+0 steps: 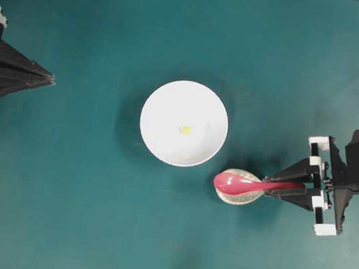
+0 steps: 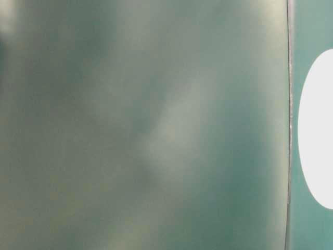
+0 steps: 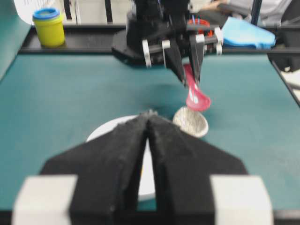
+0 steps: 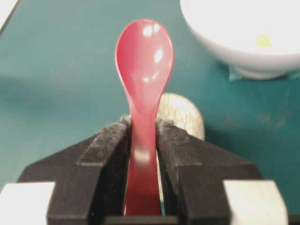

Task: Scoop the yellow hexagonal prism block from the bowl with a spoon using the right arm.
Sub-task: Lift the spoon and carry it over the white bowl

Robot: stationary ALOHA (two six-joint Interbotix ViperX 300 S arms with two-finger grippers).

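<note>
The right pincer (image 4: 143, 140) is clamped on the handle of the pink-red spoon (image 4: 144, 65). The spoon's scoop hangs over the speckled rest (image 1: 238, 191). The tiny yellow block (image 1: 185, 129) sits in the white bowl (image 1: 164, 102). The left pincer (image 3: 148, 123) is pressed together, far off.

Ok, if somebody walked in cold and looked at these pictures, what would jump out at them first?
Probably the red spoon, clamped by its handle in the right gripper and raised above the speckled rest. Next, the white bowl mid-table on the green surface, with the tiny yellow block inside. The left gripper sits shut, away from both.
</note>
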